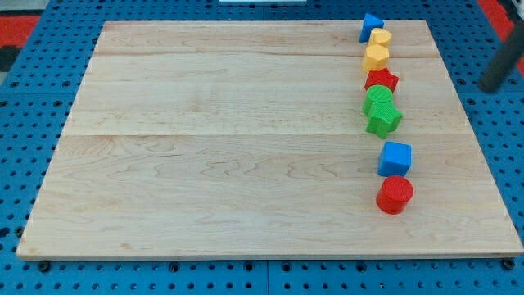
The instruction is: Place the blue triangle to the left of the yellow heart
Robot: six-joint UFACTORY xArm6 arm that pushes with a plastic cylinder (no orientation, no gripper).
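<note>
The blue triangle (371, 26) is sitting up at one o'clock on the wooden surface (229, 139), right by the top edge, heading a column of blocks. Touching it at its five o'clock side is a yellow heart (380, 38), and a second yellow block (377, 57) is pressing in just below. A red star (381, 80) is following, then a green cylinder (378, 100) and a green star (383, 120) bunching together. Slightly apart, toward four o'clock, a blue cube (395, 158) is standing over a red cylinder (395, 195). The dark rod (503, 65) is poking in at two o'clock, off the board; my tip (492, 86) is hanging well right of every block. No end effector jaws are showing.
</note>
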